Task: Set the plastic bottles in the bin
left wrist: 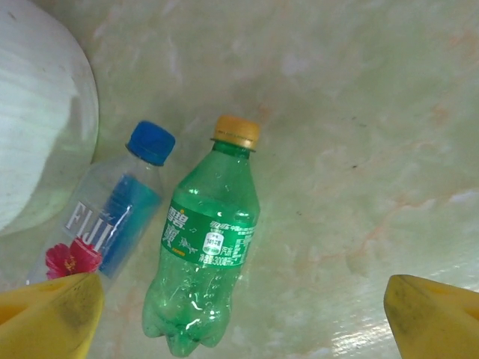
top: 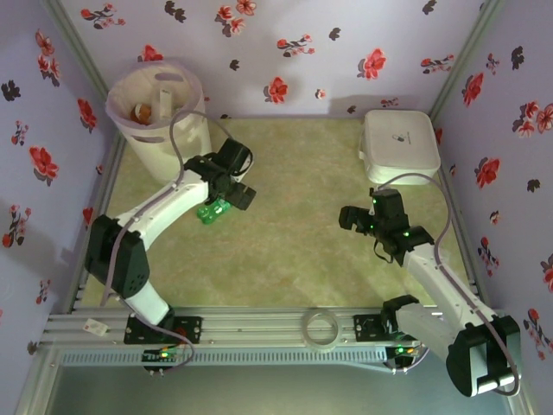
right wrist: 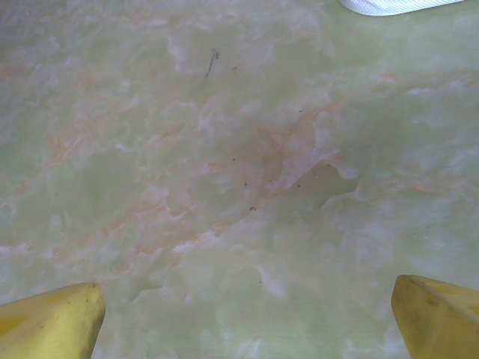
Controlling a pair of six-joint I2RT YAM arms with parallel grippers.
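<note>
The left gripper (left wrist: 239, 321) has its yellow fingertips (left wrist: 52, 318) spread wide and clamped on nothing. The base of the green plastic bottle (left wrist: 206, 247) with its yellow-orange cap lies on the pale green marbled table (left wrist: 359, 149) between them, closer to the 7 o'clock fingertip than to the 5 o'clock one.

In the left wrist view that bottle lies flat. Its long axis runs from 6 to 12 o'clock with a slight lean toward 1, and the cap is at the far end, pointing away from the fingers. The open jaws therefore span the bottle across its width, which I judge a fair line for a pinch on the body. A small shift toward 9 o'clock would centre it.

Just beside it, at its 9 o'clock, lies a clear plastic bottle (left wrist: 112, 221) with a blue label and blue cap, leaning the same way. Whether the two touch I cannot tell. Beyond it, at 10 o'clock, curves the wall of the tall cream-white round plastic bin (left wrist: 37, 112).

From above, the left gripper sits over the green plastic bottle, and the bin stands near, at 11 o'clock from it. The right gripper (right wrist: 247, 325) has its fingers equally wide apart over bare table. It is well apart from both bottles, with the flat white lidded box (top: 399, 147) at its 12 o'clock. The left arm is plainly the nearer.
</note>
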